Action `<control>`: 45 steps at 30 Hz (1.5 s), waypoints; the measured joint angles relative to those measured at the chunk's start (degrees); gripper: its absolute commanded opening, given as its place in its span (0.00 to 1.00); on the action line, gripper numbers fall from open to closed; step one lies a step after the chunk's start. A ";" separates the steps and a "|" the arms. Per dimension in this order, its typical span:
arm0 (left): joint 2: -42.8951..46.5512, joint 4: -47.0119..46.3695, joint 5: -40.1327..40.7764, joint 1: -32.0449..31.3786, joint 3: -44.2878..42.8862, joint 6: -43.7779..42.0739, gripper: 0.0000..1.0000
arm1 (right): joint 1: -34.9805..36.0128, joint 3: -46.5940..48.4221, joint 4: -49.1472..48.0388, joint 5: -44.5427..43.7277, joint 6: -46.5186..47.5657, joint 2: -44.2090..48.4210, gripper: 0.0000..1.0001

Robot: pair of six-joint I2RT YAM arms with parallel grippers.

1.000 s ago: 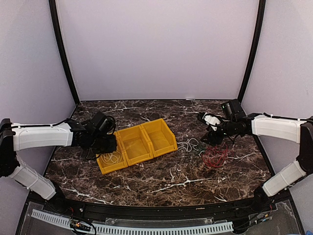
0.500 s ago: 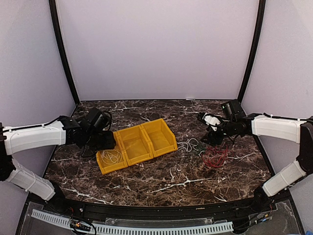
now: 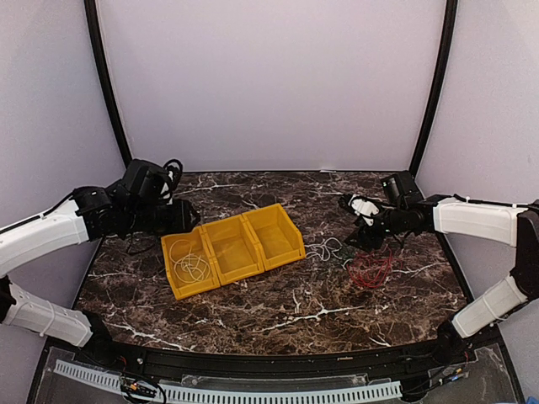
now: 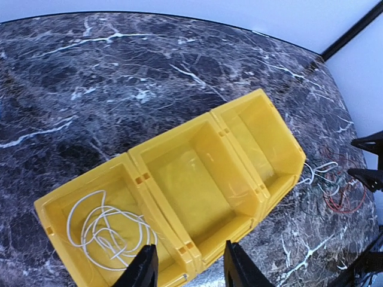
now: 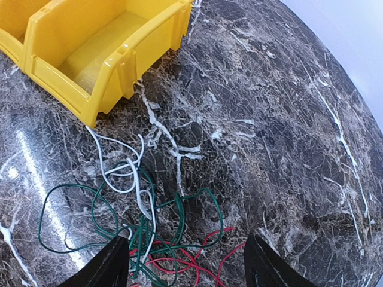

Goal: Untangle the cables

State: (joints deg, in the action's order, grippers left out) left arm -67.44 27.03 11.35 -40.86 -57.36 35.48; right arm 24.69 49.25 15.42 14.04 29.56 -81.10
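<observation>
A white cable (image 3: 190, 262) lies coiled in the left compartment of the yellow bin row (image 3: 253, 220); the left wrist view shows this coil (image 4: 106, 230) too. My left gripper (image 3: 185, 220) is open and empty, raised behind the bin's left end; its tips (image 4: 190, 272) hang over the bin's near wall (image 4: 239, 221). A second white cable (image 5: 128, 173), a green cable (image 5: 191, 209) and a red cable (image 5: 200, 266) lie tangled on the table right of the bin. My right gripper (image 5: 188, 266) is open and empty just above this tangle (image 3: 366, 268).
The middle compartment (image 4: 191, 179) and right compartment (image 4: 263, 143) of the bin hold nothing. The tangle's white loop reaches the bin's right corner (image 5: 114, 95). Dark marble table (image 3: 278, 311), walls close on all sides.
My left arm has pulled up and back to the left, away from the left compartment, with the white cable left lying in it. The right arm has not moved.
</observation>
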 measured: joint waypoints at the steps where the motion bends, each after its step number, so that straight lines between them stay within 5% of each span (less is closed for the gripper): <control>1: 0.02 -1.90 -1.46 -0.37 0.61 -0.50 0.38 | 0.00 0.00 0.02 0.55 0.11 0.00 0.67; 15: -14.38 -25.24 -16.48 -12.83 1.36 -10.84 0.41 | 0.09 5.86 1.27 7.89 -0.15 -10.82 0.61; 17: -15.96 -27.43 -18.01 -13.03 1.36 -10.93 0.41 | 0.24 6.73 1.40 8.63 -0.33 -11.69 0.51; 21: -18.62 -32.48 -20.41 -13.07 1.33 -10.91 0.41 | 0.94 7.45 1.40 9.57 -0.55 -12.02 0.09; 23: -19.98 -34.62 -21.18 -13.18 1.25 -10.91 0.41 | 1.33 7.56 1.57 10.05 -0.68 -12.02 0.00; 45: -41.59 -55.49 -22.29 -18.32 -9.60 -19.21 0.42 | 1.55 2.58 8.39 27.71 6.56 4.68 0.00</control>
State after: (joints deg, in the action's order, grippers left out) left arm -109.03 -28.47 -10.94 -59.18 -66.96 16.27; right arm 26.24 51.83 23.81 41.76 36.12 -76.42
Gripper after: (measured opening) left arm 0.431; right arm 0.014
